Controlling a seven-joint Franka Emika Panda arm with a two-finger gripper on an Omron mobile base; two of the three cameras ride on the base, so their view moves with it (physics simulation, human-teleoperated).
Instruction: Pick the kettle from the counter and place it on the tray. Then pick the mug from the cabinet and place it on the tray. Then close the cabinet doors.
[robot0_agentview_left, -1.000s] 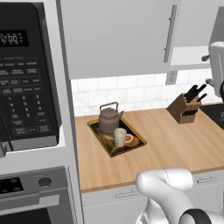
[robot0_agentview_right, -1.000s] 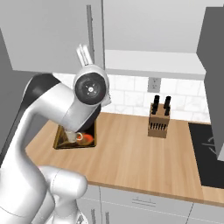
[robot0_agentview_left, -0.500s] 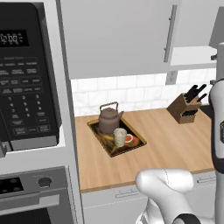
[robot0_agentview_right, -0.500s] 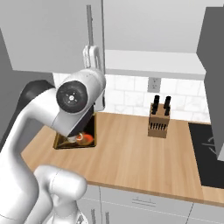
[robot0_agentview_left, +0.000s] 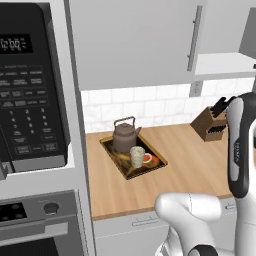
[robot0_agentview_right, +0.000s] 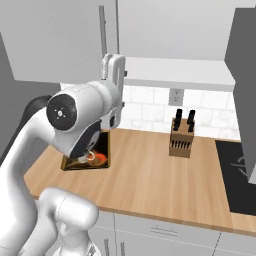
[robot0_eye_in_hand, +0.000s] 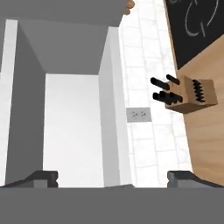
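**Kettle and mug on the tray; gripper wide open before the open cabinet**

The left base view shows the kettle (robot0_agentview_left: 124, 135) standing on the rear part of the tray (robot0_agentview_left: 119, 161), with the mug (robot0_agentview_left: 137, 156) just in front of it, also on the tray, its handle turned toward an orange-red spot on the tray's surface. The tray lies at an angle on the counter (robot0_agentview_left: 190, 160), near the tiled wall and beside the microwave (robot0_agentview_left: 31, 85). A knife block (robot0_agentview_left: 210, 125) stands farther right on the counter, well apart from the tray. Above, one of the cabinet doors (robot0_agentview_left: 137, 42) lies shut, its bar handle vertical. In the hand view, rolled sideways, the gripper (robot0_eye_in_hand: 113, 178) shows both fingertips (robot0_eye_in_hand: 43, 178) spread far apart with nothing between them. Ahead of them is the interior of the cabinet (robot0_eye_in_hand: 74, 127), its pale inner shelf bare; a wall socket (robot0_eye_in_hand: 139, 114) and the knife block lie beyond.
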